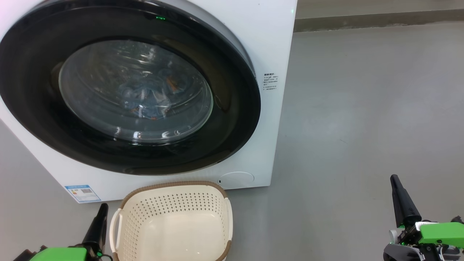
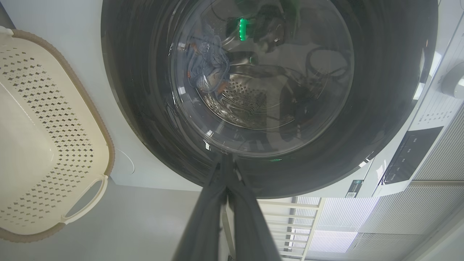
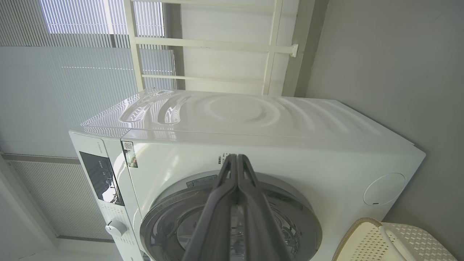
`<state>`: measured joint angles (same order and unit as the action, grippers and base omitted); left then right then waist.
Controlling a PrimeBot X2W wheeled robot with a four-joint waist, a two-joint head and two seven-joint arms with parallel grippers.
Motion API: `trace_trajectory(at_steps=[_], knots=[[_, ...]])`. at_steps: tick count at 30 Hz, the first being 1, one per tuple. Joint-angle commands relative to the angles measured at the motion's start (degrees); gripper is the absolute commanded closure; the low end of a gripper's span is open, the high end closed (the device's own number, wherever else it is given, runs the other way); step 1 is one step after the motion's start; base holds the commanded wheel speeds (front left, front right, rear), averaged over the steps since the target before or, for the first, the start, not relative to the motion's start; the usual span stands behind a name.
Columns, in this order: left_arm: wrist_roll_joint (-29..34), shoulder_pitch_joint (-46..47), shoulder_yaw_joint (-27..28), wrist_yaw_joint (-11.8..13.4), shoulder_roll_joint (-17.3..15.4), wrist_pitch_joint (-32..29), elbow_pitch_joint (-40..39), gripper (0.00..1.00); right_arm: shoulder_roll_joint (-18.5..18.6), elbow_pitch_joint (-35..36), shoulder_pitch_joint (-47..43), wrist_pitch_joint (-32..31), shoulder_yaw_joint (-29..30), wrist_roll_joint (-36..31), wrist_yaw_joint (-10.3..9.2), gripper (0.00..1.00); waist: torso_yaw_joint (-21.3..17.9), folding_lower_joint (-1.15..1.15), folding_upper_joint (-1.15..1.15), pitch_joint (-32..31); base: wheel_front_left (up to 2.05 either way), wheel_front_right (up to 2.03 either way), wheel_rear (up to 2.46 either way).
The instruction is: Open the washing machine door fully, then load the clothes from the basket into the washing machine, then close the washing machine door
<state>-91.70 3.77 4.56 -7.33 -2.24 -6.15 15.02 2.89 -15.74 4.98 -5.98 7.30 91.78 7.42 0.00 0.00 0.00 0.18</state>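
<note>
The washing machine door (image 1: 134,90) was shut flush against the front of the washing machine (image 1: 277,43), its glossy black ring framing the bulging glass. Behind that glass the clothes (image 1: 148,99) lay in a crumpled light blue heap with small orange marks, resting low in the perforated steel drum (image 2: 241,99). The basket (image 1: 174,208) stood on the floor (image 1: 362,108) just in front of the machine, below the door, with its brown rim near the round cap (image 1: 236,179); its pale bottom and perforated walls lay bare to view. The left pincer (image 1: 103,210) sat low at the head view's lower left, just beside the basket's left handle and touching nothing, its two dark fingers pressed together and pointing up toward the machine's front near the blue label sticker (image 1: 82,193). In its own wrist view the joined fingers ended in front of the lower edge of the door's black ring. The right pincer (image 1: 396,183) was at the lower right, well apart from both basket and machine, above bare floor. Its fingers were likewise together, holding nothing, angled up and slightly leftward from a green housing (image 1: 440,233). In the right wrist view they pointed at the machine's white front above the door.
</note>
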Motion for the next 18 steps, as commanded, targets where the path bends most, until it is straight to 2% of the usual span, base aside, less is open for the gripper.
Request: trace_trajectory(at_steps=[1,18], knots=[[-0.4,2.4,2.0,-0.2,-0.6,-0.4,-1.0,1.0,0.1,1.7,1.2,-0.4,-0.9,0.5,0.07,1.0,0.0,0.0,0.0,0.0,0.0,0.0,0.0],[-0.4,2.4,2.0,-0.2,-0.6,-0.4,-1.0,1.0,0.1,1.7,1.2,-0.4,-0.9,0.5,0.07,1.0,0.0,0.0,0.0,0.0,0.0,0.0,0.0]])
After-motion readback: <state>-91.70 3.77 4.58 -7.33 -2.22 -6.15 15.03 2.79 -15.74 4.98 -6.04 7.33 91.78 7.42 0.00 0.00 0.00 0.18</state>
